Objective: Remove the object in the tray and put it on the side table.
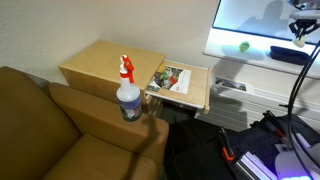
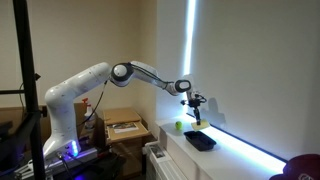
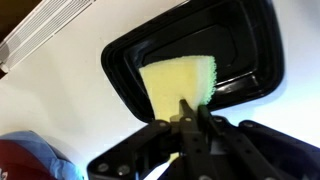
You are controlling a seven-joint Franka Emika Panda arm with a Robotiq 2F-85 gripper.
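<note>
The object (image 3: 178,82), a pale yellow-green piece, is held in the pincer (image 3: 188,112) over the tray (image 3: 250,45), and it does not seem to lie on the tray floor. In the wrist view its long axis runs from the fingers at the bottom of the picture up and a little to the right. The narrow near end is partly hidden behind the fingers, and the broad far end, with a jagged right edge, points to the far wall of the tray. The fingers stand close together, closed on the middle of the object. The tray is dark and shallow with rounded corners, and the object covers part of its middle in this view. In both exterior views the pincer (image 2: 194,104) hangs above the tray (image 2: 200,140) with a clear gap, and the tray sits on the long white counter (image 2: 235,155) under a bright strip of light. A small bright green ball (image 2: 180,126) lies on the same counter near the tray, apart from it. The white arm (image 2: 110,75) reaches out to this place from its base. In an exterior view the side table (image 1: 105,65), of light wood, stands well apart from the tray (image 1: 290,55), with printed papers (image 1: 172,78) on its side leaf, and a spray bottle (image 1: 128,90) stands upright on the arm of a brown sofa (image 1: 60,130) just beside it
</note>
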